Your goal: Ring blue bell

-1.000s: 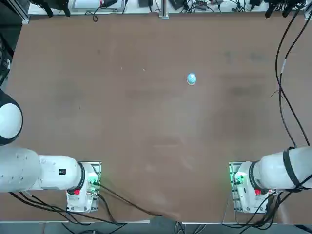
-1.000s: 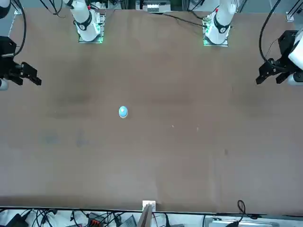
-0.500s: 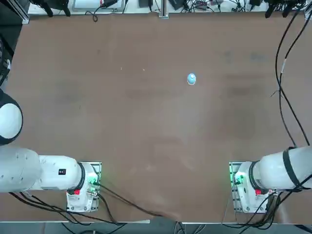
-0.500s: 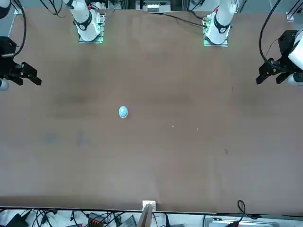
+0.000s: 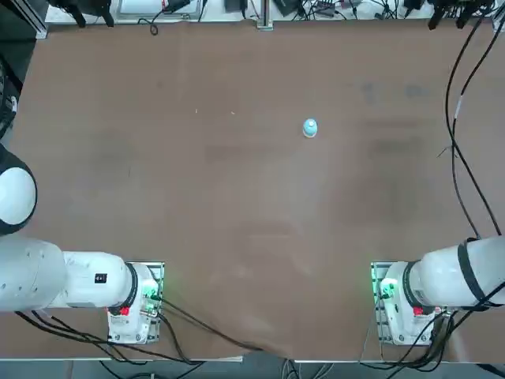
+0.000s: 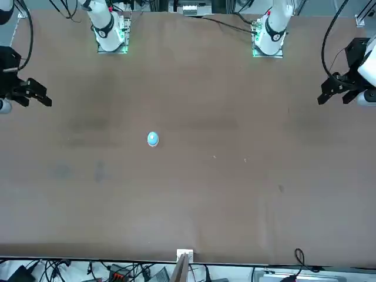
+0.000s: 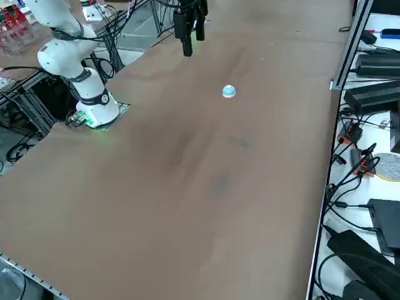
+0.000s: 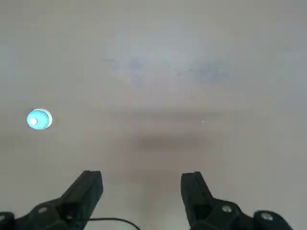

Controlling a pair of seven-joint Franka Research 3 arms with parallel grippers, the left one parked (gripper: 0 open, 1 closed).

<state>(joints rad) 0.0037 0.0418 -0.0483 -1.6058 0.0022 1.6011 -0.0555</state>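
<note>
The blue bell (image 5: 309, 128) is a tiny light-blue dome with a pale button, standing alone on the brown table (image 5: 237, 197), past its middle. It also shows in the front view as the bell (image 6: 153, 138) and in the right side view as the bell (image 7: 229, 92). My right gripper (image 6: 38, 94) hangs high over the table's right-hand margin, well apart from the bell. In the wrist view the fingers (image 8: 88, 187) stand wide apart with nothing between them, and the bell (image 8: 39, 119) lies off to one side of my gripper (image 8: 141, 181).
Black cables (image 5: 458, 118) trail over the table's far right part. The right arm's base (image 5: 402, 304) is bolted at the near edge. The parked arm's gripper (image 6: 346, 88) hangs over the opposite side. Cables and boxes (image 7: 375, 94) line the far edge.
</note>
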